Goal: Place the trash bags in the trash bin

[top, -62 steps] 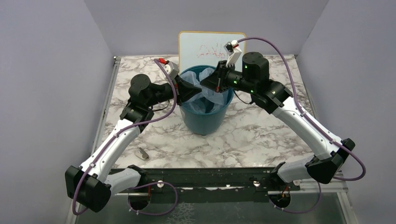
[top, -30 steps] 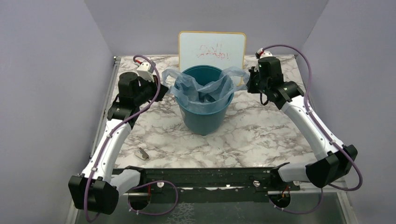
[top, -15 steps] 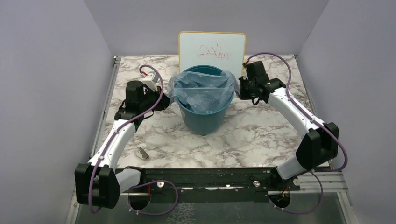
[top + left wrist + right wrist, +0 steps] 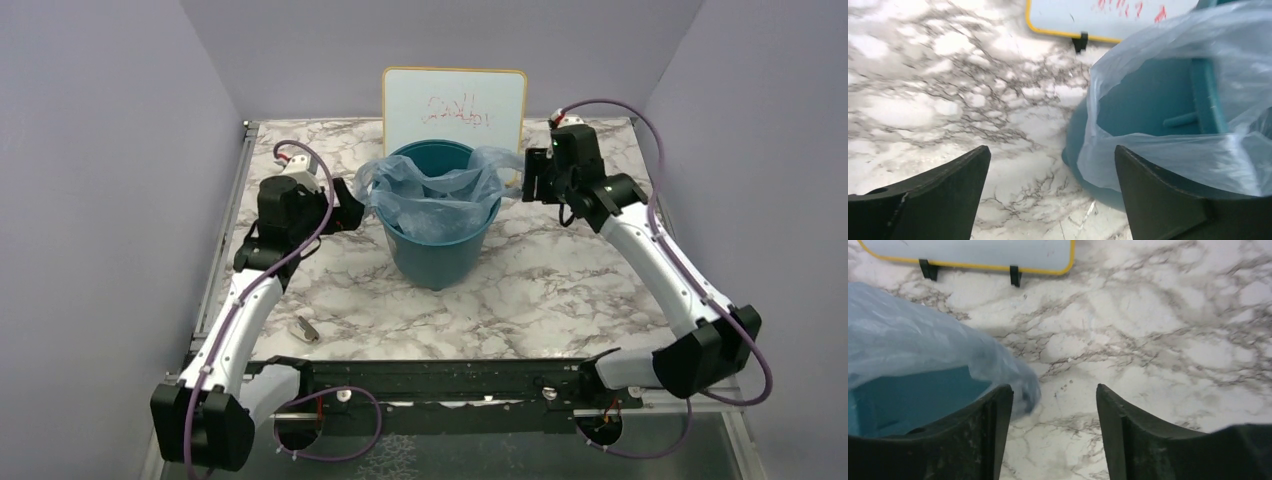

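You have the crinkly translucent bag [image 4: 432, 190] draped over the round teal bin [image 4: 440, 245] on the marbled tabletop [image 4: 560, 290]; left hand [image 4: 1048, 200] and right hand [image 4: 1053, 432] both gape empty.

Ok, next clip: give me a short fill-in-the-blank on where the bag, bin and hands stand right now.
1. The light-blue trash bag sits in the mouth of the teal ____.
2. Behind the bin stands a yellow-framed ____.
3. The left hand has its fingers ____, with nothing between them.
4. The right hand grips ____.

Missing words: bin; whiteboard; open; nothing

Light-blue bag [image 4: 432, 190] draped over teal bin [image 4: 440, 252]
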Tool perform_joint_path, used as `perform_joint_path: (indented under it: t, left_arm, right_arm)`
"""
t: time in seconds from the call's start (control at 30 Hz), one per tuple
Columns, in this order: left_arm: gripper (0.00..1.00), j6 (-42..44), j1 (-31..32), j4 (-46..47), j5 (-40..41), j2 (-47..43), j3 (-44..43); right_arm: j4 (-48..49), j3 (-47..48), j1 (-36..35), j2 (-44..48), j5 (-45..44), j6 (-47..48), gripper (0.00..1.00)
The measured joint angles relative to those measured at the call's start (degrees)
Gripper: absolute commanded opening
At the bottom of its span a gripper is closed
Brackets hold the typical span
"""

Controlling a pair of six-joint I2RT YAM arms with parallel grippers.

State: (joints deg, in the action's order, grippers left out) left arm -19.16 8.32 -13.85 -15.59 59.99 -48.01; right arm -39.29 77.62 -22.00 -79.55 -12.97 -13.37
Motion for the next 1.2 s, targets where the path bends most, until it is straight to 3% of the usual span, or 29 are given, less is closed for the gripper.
perform_joint_path:
  t: [0.13, 0.3, 0.33, 0.4, 0.47, 0.7, 0.9, 1.07, 1.2]
  left_arm:
    - [0.99, 0.42, 0.0, -0.04, 5.27, -4.79, -0.42]
    - [0.99, 3.34, 0.0, -0.07, 6.27, -7.32, -1.64]
    - [0.99, 3.91, 0.0, -0.24, 6.25, -7.3, -2.08]
    - [0.99, 5.03, 0.0, -0.66, 6.08, -7.28, -2.97]
    - [0.99, 6.27, 0.0, -0.98, 5.55, -7.26, -4.24]
    - [0.99, 11.04, 0.0, -0.81, 3.15, -7.45, -9.16]
    - [0.99, 20.11, 0.0, 0.22, -0.42, -9.2, -10.19]
    - [0.99, 22.49, 0.0, 4.61, -4.52, -7.63, -10.38]
    - [0.99, 22.08, 0.0, 10.05, -7.17, -4.09, -10.38]
  right_arm:
    - [1.97, 0.0, 0.0, 6.05, -2.67, 0.76, 0.78]
    - [6.25, -0.15, 0.0, 11.06, -2.29, 3.54, 0.85]
    - [7.52, -0.52, 0.0, 11.93, -1.81, 4.39, 0.83]
    - [10.36, -1.92, 0.0, 13.66, 0.17, 5.92, 0.72]
    - [12.92, -3.5, 0.0, 15.19, 3.65, 7.76, 0.66]
    - [21.77, -7.98, 0.11, 16.44, 19.89, 14.97, 0.64]
    - [26.67, -7.96, 0.11, 14.03, 31.12, 22.16, 0.6]
    - [30.82, -6.45, -1.7, 10.05, 39.69, 26.6, 0.62]
    - [29.64, -3.34, -7.34, 5.68, 42.05, 35.6, 0.66]
